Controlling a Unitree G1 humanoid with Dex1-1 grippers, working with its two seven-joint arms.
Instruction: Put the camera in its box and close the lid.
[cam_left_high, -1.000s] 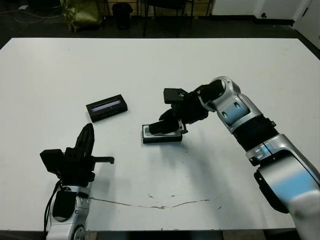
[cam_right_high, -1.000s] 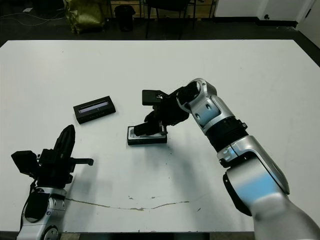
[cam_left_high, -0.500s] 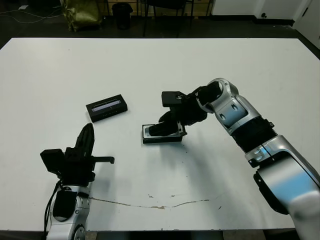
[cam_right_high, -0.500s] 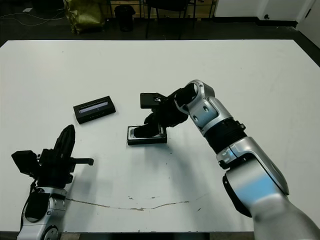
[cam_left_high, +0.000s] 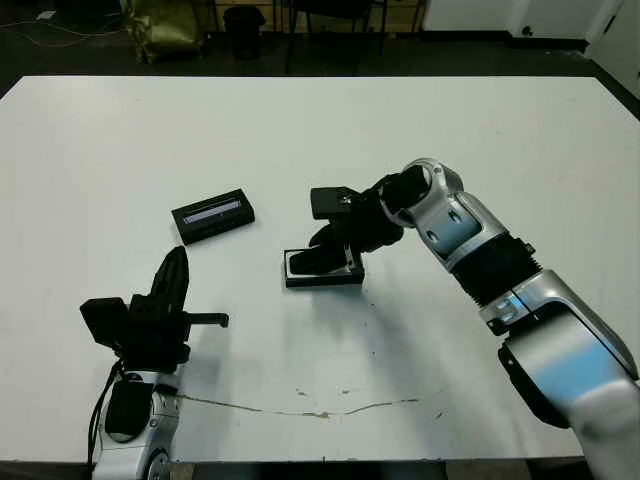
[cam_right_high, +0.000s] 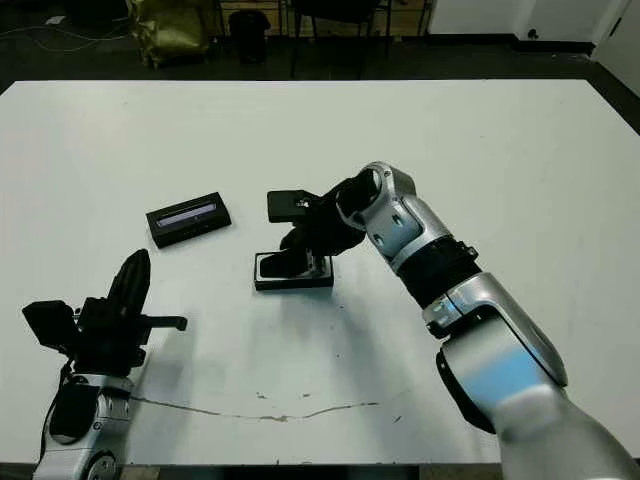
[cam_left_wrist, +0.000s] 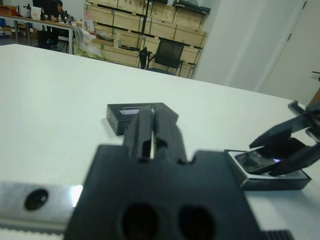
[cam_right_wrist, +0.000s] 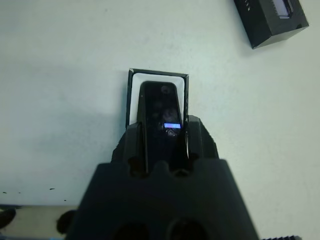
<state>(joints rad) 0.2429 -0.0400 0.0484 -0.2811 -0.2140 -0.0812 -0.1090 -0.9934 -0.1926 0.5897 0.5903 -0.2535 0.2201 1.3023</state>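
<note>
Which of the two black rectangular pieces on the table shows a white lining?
The box under the right gripper; the lid farther left shows a pale stripe instead.

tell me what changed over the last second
The right gripper, holding the camera, slid toward the robot's left along the box, bringing the camera further over the white lining; the forearm followed. The lid, the box and the left gripper stayed where they were.
</note>
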